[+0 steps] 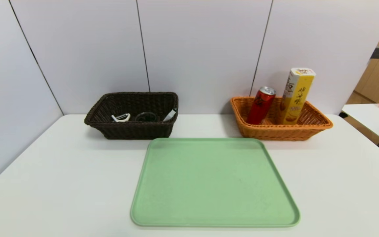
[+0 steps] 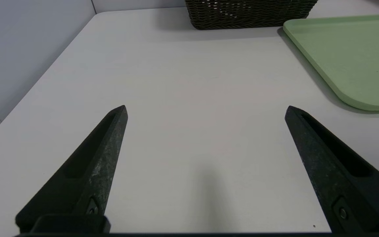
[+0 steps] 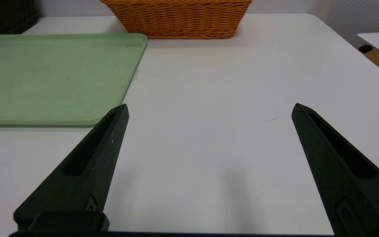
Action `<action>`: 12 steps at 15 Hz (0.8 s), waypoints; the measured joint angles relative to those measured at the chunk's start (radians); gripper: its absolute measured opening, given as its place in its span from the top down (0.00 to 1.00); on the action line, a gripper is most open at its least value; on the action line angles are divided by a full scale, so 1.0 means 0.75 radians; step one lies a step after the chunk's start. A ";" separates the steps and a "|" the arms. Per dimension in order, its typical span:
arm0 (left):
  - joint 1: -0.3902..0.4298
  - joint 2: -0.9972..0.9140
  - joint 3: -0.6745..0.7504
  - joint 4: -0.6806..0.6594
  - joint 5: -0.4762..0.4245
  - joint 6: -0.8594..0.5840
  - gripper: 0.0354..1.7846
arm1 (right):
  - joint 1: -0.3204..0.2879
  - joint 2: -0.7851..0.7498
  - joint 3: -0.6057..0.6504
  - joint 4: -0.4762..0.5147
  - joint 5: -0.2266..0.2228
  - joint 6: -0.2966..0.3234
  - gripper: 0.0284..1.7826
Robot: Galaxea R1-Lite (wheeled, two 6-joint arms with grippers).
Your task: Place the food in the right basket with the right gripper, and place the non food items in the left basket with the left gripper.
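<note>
The red drink can (image 1: 261, 105) and the yellow hexagonal snack box (image 1: 296, 96) lean inside the orange basket (image 1: 317, 122), also in the right wrist view (image 3: 179, 19). The dark brown basket (image 1: 94, 113), also in the left wrist view (image 2: 248, 14), holds the white-headed peeler (image 1: 121, 117), the dark glass cup (image 1: 146, 116) and the black-tipped marker (image 1: 170, 115). The thin pen is hidden. My left gripper (image 2: 206, 110) is open and empty over bare table left of the tray. My right gripper (image 3: 209, 108) is open and empty over bare table right of the tray. Neither gripper shows in the head view.
A green tray (image 1: 214, 182) lies empty in the middle of the white table (image 1: 44, 171), in front of both baskets; its corners show in both wrist views (image 2: 347, 52) (image 3: 44, 72). A wall stands close behind the baskets. A second table (image 1: 370, 120) stands at the right.
</note>
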 joint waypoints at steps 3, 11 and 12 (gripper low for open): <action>0.000 0.000 0.000 0.000 0.000 0.001 0.06 | 0.000 0.000 0.000 0.003 -0.002 0.010 0.04; 0.000 0.000 -0.001 0.000 0.001 0.000 0.06 | 0.000 0.001 0.000 0.003 -0.002 0.010 0.04; 0.000 0.000 -0.001 0.000 0.000 0.000 0.06 | 0.000 0.001 0.000 0.002 -0.002 0.010 0.04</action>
